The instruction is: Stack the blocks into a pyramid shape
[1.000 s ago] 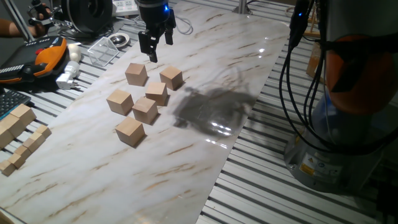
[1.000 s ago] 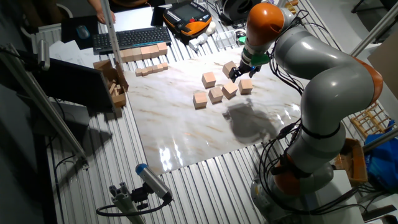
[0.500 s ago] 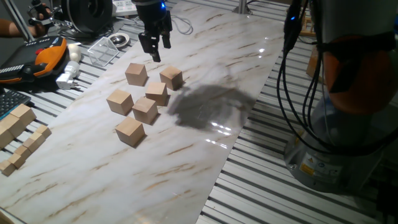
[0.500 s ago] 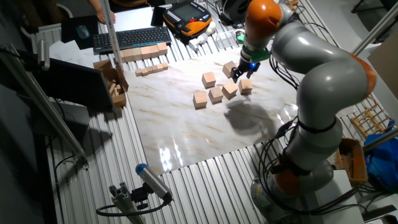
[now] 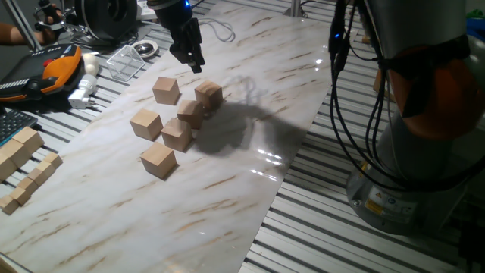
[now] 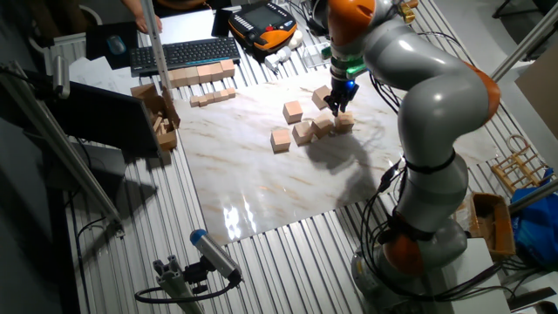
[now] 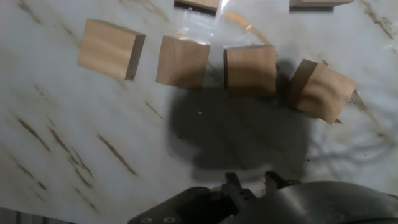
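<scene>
A white marble-patterned board covers the slatted metal bench. Six light-tan wooden cubes lie loosely grouped toward its left edge, unstacked. Beyond them the black two-finger gripper hangs above the far cubes, empty; it is partly open, though whether its opening is changing cannot be judged.

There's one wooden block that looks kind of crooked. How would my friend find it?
Start at the white marble board on the slatted table, where six wooden blocks sit. Four of them make a line leading toward the gripper; the crooked block is the last one in that line, nearest the gripper. It is twisted at an angle, while the other three sit straight.
</scene>
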Controlling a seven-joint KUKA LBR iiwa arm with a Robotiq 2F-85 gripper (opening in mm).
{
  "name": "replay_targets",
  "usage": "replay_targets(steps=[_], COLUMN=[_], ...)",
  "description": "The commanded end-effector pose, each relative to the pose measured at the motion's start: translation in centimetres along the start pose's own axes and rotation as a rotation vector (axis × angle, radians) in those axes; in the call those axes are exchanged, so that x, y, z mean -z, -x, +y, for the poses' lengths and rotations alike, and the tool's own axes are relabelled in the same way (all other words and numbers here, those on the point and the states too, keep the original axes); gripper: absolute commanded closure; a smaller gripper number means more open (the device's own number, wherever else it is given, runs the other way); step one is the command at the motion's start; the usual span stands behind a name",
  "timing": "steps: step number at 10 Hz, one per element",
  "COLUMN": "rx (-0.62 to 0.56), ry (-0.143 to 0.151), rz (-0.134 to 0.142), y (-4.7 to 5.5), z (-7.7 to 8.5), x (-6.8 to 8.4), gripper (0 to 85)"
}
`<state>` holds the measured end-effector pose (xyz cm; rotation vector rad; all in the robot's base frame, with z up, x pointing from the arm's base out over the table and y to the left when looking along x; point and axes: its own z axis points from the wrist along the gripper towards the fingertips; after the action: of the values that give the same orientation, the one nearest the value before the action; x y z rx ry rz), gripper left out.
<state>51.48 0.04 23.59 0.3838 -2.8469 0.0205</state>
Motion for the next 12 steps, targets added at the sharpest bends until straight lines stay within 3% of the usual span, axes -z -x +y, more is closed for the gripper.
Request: replay_targets(steps=[1,5,12], rx=[0.001,-0.026,-0.035], ry=[0.001,-0.001,-0.001], rz=[-0.001,-0.026,-0.028], y=[0.00,-0.02,-0.02], z=[0.00,-0.01,0.01], x=[-0.02,-0.03,-0.03], gripper=[85.0,85.0,85.0])
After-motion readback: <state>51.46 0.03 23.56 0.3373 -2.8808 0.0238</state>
